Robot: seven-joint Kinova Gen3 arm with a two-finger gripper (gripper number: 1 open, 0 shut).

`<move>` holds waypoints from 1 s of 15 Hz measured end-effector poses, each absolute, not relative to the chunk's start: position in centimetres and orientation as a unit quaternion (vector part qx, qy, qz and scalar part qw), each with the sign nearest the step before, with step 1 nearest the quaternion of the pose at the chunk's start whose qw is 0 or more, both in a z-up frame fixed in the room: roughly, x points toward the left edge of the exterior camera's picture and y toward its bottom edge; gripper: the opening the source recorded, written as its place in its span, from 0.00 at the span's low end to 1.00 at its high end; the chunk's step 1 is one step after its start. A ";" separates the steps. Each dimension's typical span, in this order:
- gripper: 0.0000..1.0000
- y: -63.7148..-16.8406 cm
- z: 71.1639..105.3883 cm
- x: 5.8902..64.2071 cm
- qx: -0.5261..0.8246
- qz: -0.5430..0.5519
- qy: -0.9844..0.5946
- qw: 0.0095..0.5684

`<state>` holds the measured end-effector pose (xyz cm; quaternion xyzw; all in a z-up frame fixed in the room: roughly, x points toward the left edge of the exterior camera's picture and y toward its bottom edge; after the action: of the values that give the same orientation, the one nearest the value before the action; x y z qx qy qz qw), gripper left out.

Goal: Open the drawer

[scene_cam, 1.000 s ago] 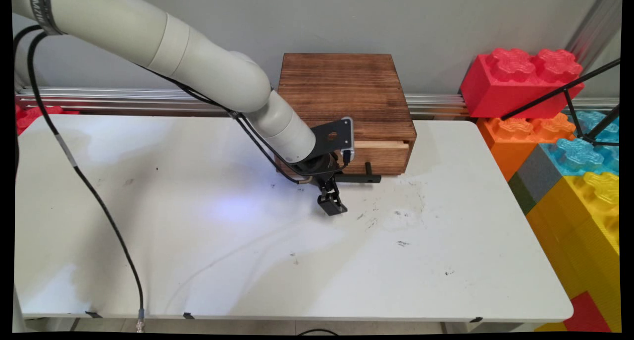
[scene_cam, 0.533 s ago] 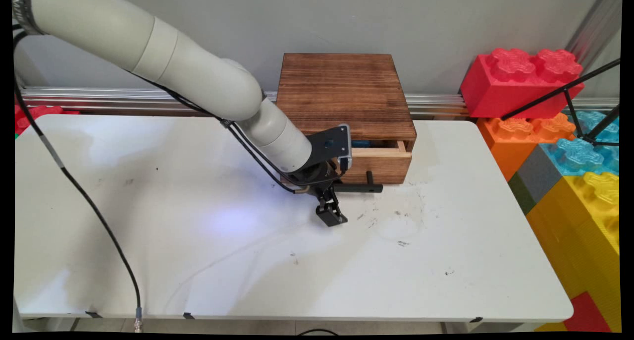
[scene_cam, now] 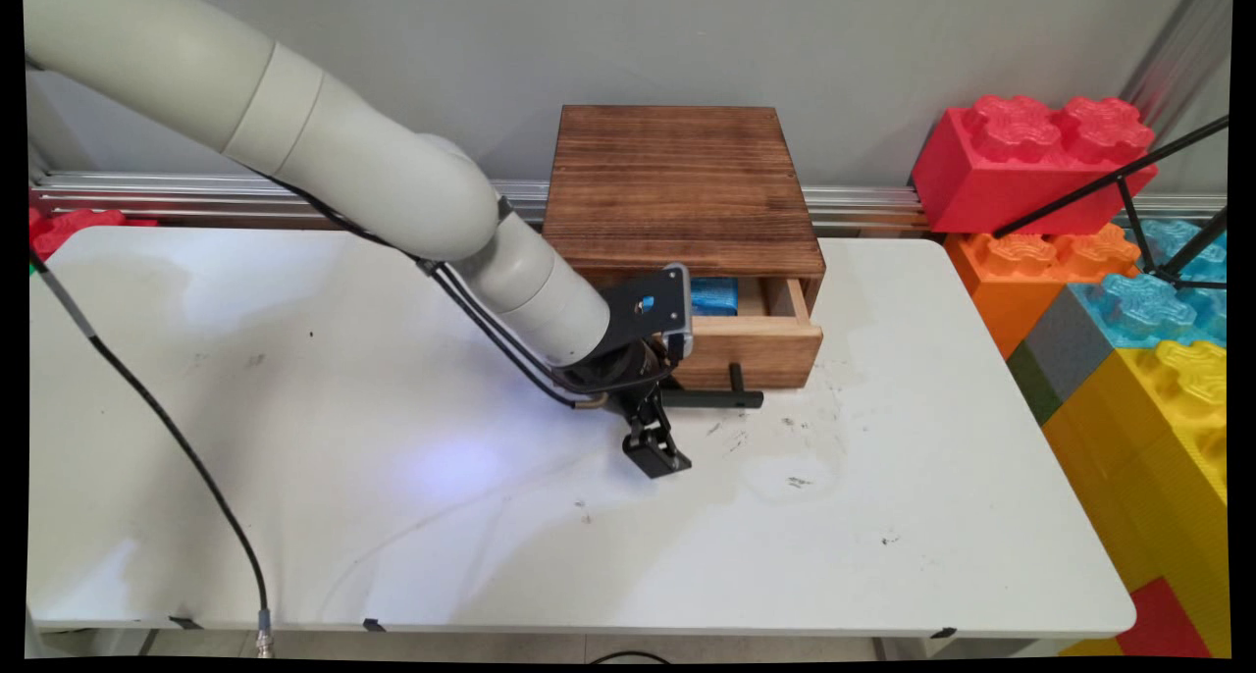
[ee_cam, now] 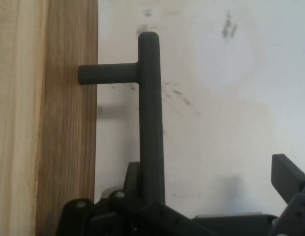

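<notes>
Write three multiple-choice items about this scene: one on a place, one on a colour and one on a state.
1. Where does the wooden drawer box stand?
A. At the far edge of the table, by the wall
B. At the table's near edge
C. On the floor

2. What colour is the thing lying inside the drawer?
A. Red
B. Blue
C. Green

3. In what state is the drawer?
A. Fully shut
B. Partly pulled out
C. Taken out and lying on the table

Answers:
1. A: the box's back meets the rail along the wall.
2. B: a blue surface shows in the gap behind the drawer's front.
3. B: the drawer's front, with its black handle, stands forward of the box, and its inside shows.
</notes>
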<state>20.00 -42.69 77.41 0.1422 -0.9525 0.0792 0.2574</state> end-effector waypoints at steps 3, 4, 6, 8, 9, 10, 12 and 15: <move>1.00 -41.3 77.4 19.9 0.141 0.070 -0.952 0.264; 1.00 -40.9 77.4 19.8 0.140 0.068 -0.951 0.266; 1.00 -40.1 77.3 19.7 0.140 0.064 -0.950 0.271; 1.00 -39.4 77.2 19.6 0.140 0.062 -0.949 0.275; 1.00 -39.0 77.2 19.6 0.139 0.061 -0.949 0.277; 1.00 -38.7 77.1 19.5 0.139 0.060 -0.948 0.278; 1.00 -38.2 77.0 19.5 0.139 0.057 -0.948 0.280; 1.00 -37.2 76.9 19.4 0.137 0.052 -0.947 0.284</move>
<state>19.39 -37.17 76.89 0.1373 -0.9475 0.0521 0.2841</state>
